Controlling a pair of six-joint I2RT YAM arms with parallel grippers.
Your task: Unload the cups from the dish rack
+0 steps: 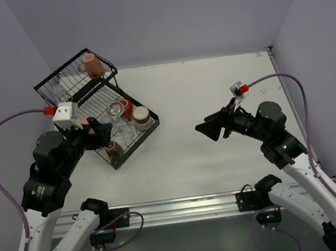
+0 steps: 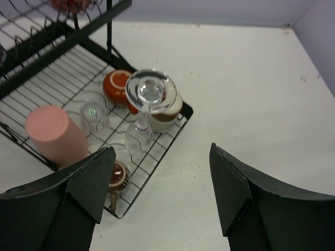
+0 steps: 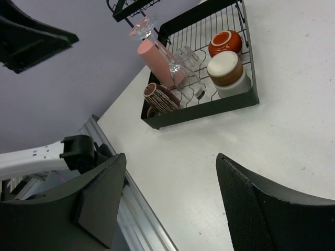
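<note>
The black wire dish rack [image 1: 138,143] stands at the left. Its tray holds a salmon tumbler [image 2: 55,135], an orange-red mug [image 2: 116,85], an upturned stemmed glass [image 2: 151,93], a brown cup with a white base [image 2: 166,112], a small brown cup [image 2: 118,175] and a clear glass [image 2: 94,116]. A pink mug [image 1: 91,65] sits in the raised basket. My left gripper [image 1: 98,133] is open and empty above the tray's near corner, next to the tumbler. My right gripper [image 1: 209,129] is open and empty over bare table, right of the rack.
Another clear glass [image 1: 59,87] sits in the raised basket. The white table [image 1: 213,88] stretches right of the rack. A metal rail [image 1: 179,207] runs along the near edge. Walls close the back and both sides.
</note>
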